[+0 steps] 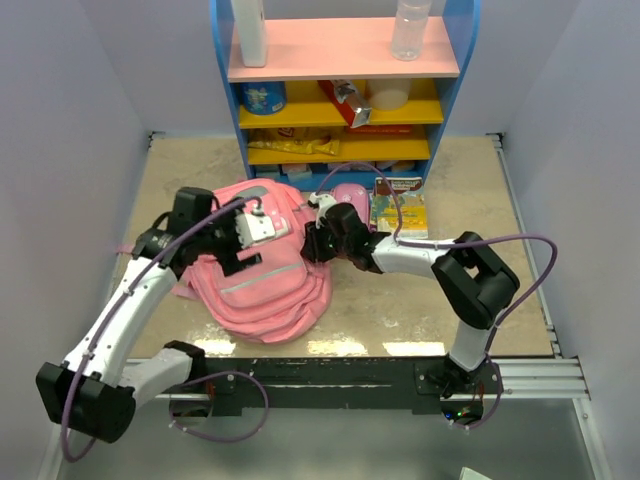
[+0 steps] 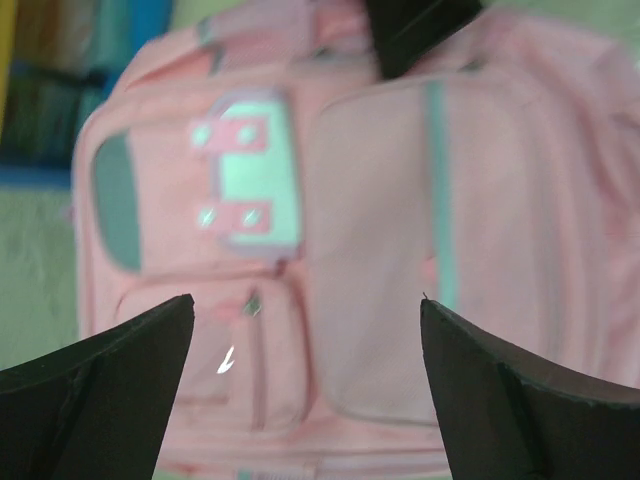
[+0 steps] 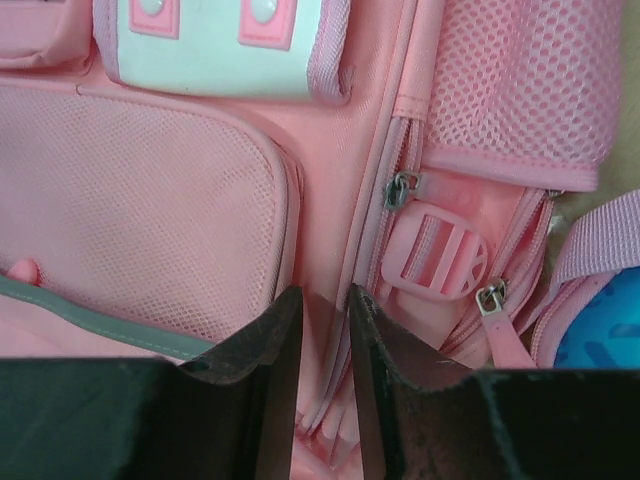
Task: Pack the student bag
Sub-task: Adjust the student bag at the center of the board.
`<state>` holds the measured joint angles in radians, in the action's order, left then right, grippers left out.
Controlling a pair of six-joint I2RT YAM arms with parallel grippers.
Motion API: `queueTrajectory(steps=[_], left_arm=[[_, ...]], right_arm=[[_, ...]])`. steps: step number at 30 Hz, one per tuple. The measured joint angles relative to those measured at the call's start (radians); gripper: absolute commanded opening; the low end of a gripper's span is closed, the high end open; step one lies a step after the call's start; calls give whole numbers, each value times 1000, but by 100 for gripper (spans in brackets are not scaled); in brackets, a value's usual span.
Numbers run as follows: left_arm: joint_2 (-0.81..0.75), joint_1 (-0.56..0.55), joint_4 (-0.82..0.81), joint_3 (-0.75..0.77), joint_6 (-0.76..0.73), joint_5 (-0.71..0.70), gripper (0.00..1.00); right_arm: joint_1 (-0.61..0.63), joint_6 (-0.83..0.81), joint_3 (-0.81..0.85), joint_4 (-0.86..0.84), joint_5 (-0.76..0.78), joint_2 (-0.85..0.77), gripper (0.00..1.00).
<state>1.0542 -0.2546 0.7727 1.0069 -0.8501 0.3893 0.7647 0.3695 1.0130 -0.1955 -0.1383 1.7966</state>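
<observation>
Bag (image 1: 262,275) lies front-up on the tabletop (image 1: 480,180), in front of the shelf (image 1: 345,62) and between your two arms. From these views you cannot tell what is inside it.

Left gripper (image 2: 305,380) hangs over the bag's front with its jaws wide and nothing between them. The front pocket (image 2: 380,250) and the white patch (image 2: 250,170) are below it, though blurred.

Right gripper (image 3: 325,300) is down on the bag's side seam with its jaws narrow. Pink fabric shows in the gap, but you cannot tell whether it is pinched. Two zip pulls (image 3: 402,187) and a mesh pocket (image 3: 520,80) sit just beyond the fingertips.

- **Shelf, top board:** a white bottle (image 1: 250,30) and a clear bottle (image 1: 410,28).
- **Shelf, next level:** a blue tub (image 1: 263,97), a red box (image 1: 345,102) and a white cup (image 1: 390,95).
- **Shelf, below that:** a yellow packet (image 1: 290,142).

On the tabletop a small pink case (image 1: 350,195) sits just beside the bag, and a book (image 1: 398,213) lies next to it.
</observation>
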Motion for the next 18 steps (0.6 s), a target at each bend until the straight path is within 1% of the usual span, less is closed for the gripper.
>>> queueTrajectory(steps=[3,5,9,14,15,18], left_arm=[[3,-161,19,-12,33,41,100],[23,-217,19,-38,55,51,100],[52,-266,-8,-117,75,5,100],[51,-320,-67,-214,89,-81,100],[50,-324,-75,-229,90,-92,100],[25,-329,-72,-265,87,-103,100]], right_arm=[[1,36,-36,-39,-19,0,25],[2,64,-60,-74,-21,-2,24],[29,116,-106,-126,-11,-15,22],[144,180,-126,-153,-3,-18,22],[174,191,-126,-156,-3,-18,21],[214,199,-125,-153,4,-18,21]])
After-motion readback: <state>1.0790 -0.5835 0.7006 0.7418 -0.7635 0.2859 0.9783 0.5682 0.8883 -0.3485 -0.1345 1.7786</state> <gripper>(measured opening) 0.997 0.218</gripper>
